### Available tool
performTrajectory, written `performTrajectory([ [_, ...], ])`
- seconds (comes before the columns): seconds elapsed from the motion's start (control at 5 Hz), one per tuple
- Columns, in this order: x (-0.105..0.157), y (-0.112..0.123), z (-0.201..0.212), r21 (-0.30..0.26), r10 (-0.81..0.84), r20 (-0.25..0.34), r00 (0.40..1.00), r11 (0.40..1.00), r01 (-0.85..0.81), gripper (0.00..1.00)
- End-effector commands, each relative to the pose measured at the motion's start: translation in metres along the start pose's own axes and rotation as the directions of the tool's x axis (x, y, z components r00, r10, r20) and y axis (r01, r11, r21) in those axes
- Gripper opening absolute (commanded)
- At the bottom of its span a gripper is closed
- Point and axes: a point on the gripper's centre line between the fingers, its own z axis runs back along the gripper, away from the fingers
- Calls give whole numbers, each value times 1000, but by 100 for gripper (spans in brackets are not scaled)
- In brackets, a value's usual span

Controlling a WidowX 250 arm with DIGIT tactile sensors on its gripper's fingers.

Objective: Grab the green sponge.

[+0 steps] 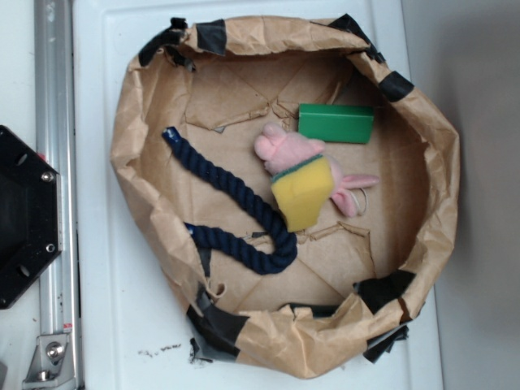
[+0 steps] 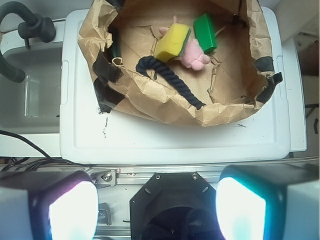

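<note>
While fingers (image 2: pixel 157 205) sit spread wide, green sponge (image 1: pixel 335 123) is plain bright-green block w/ flat faces.

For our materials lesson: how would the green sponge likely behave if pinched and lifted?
The green sponge is a plain flat-faced block, so it probably won't roll. Being sponge, it likely weighs little and squashes slightly when pinched. It lies right by the pink plush toy, but should lift free.

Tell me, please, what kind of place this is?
Probably a robot test bench, not a home: a taped paper bin on a white lid holds a green sponge, rope and toy; metal rail alongside.
</note>
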Motion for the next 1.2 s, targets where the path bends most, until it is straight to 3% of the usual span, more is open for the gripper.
performTrajectory([
  [0.0, 0, 0, 0, 0, 0, 0, 1000, 1000, 0, 100],
  [0.2, 37, 25, -28, -99, 125, 72, 990, 988, -117, 100],
  [0.4, 70, 44, -43, -207, 242, 55, 969, 952, -226, 100],
  [0.6, 89, 59, -71, -281, 273, 29, 961, 925, -254, 100],
  [0.8, 101, 53, -97, -312, 259, 10, 966, 918, -243, 100],
  [1.0, 107, 43, -130, -413, 193, 13, 981, 895, -171, 100],
])
